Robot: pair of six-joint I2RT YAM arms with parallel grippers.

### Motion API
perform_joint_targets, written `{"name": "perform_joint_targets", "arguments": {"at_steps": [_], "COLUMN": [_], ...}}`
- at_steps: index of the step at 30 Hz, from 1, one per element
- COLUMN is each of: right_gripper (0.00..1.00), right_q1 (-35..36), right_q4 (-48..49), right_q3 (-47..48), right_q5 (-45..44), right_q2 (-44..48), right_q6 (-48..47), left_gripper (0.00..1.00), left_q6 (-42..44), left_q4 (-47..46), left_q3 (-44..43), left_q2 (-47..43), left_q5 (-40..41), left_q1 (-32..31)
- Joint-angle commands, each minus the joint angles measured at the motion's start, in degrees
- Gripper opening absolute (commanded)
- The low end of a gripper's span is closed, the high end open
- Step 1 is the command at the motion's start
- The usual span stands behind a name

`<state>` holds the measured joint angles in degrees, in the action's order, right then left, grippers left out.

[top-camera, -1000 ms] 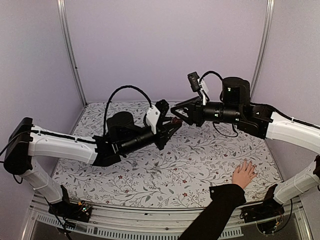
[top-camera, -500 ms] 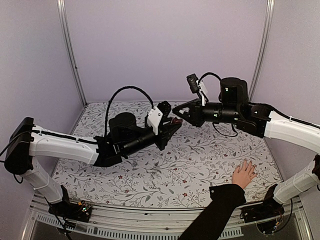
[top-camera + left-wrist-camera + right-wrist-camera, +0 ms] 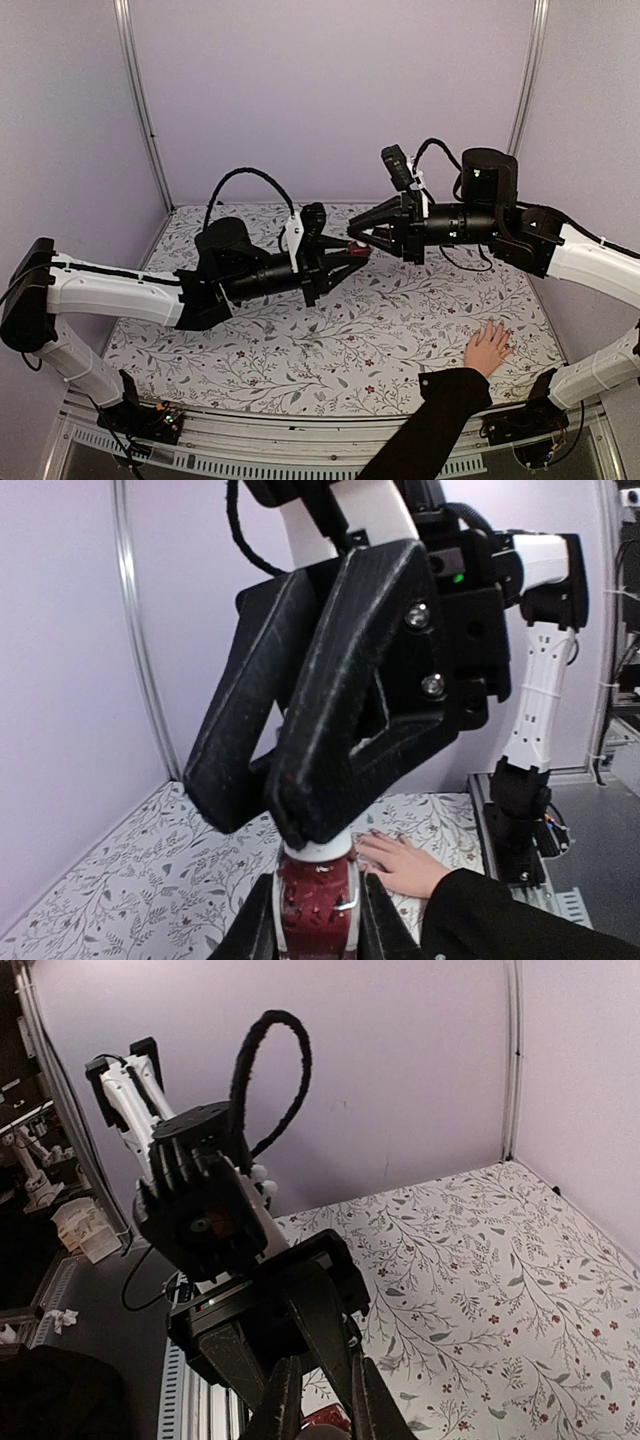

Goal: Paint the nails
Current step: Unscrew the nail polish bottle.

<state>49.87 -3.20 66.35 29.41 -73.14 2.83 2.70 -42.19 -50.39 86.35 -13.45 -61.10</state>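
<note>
My left gripper [image 3: 352,256] is shut on a small dark-red bottle [image 3: 316,905] with a white cap [image 3: 318,851] and holds it in the air over the middle of the table. My right gripper [image 3: 352,238] meets it from the right, its fingers [image 3: 330,730] shut on the cap. In the right wrist view the bottle [image 3: 326,1419] shows between my fingertips [image 3: 283,1405]. A light-skinned hand [image 3: 488,348] with a black sleeve [image 3: 430,425] lies flat at the near right. Its nails [image 3: 366,841] are tiny and show no colour I can tell.
The table wears a floral cloth [image 3: 380,330]. Lilac walls stand at the back and sides, with metal posts [image 3: 140,100] in the corners. The left arm [image 3: 120,295] spans the left half and the right arm [image 3: 580,250] the right side.
The left gripper has swung the bottle more level. The right gripper, open before, has drawn back a little to the right and closed on the cap. The hand has not moved.
</note>
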Motion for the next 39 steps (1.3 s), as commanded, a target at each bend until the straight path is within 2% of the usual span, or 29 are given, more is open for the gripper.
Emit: {"name": "perform_joint_targets", "arguments": {"at_steps": [1, 8, 15, 20, 24, 27, 31, 36, 39], "right_gripper": [0.0, 0.0, 0.0, 0.1, 0.45, 0.61, 0.68, 0.68, 0.65], "right_q1": [0.24, 0.26, 0.32, 0.49, 0.49, 0.33, 0.23, 0.22, 0.23], "right_q4": [1.46, -2.73, -4.33, -5.9, -5.86, -5.28, -2.92, -2.36, -3.55], "right_q3": [0.81, 2.6, 2.98, 3.41, 3.31, 2.79, 0.77, 1.25, 2.69], "right_q5": [7.01, 15.77, 23.32, 23.62, 18.7, 15.53, 12.94, 4.66, -2.34], "right_q2": [0.8, 0.12, -0.61, -0.9, 0.43, 2.16, 4.12, 3.8, 2.83], "right_q6": [-4.98, -10.45, -13.11, -14.68, -14.54, -13.81, -11.6, -6.46, -3.83], "left_gripper": [0.0, 0.0, 0.0, 0.0, 0.0, 0.0, 0.0, 0.0, 0.0], "left_q6": [-0.26, -4.3, -7.16, -9.9, -9.18, -7.74, -5.27, -2.79, -0.33], "left_q4": [-2.5, -5.31, -9.8, -13.62, -13.13, -12.46, -9.61, -6.04, -3.47], "left_q3": [-0.46, -1.94, -2.21, -1.39, 0.03, 1.93, 2.75, 2.1, 1.02], "left_q2": [-0.79, 0.83, 2.4, 3.12, 2.12, 0.49, -1.41, -1.78, -1.1], "left_q5": [-18.41, -29.75, -35.08, -35.86, -30.94, -23.91, -12.26, 1.5, 9.04], "left_q1": [-1.26, -0.96, -0.79, -0.09, 0.69, 1.06, 0.61, -0.53, -1.59]}}
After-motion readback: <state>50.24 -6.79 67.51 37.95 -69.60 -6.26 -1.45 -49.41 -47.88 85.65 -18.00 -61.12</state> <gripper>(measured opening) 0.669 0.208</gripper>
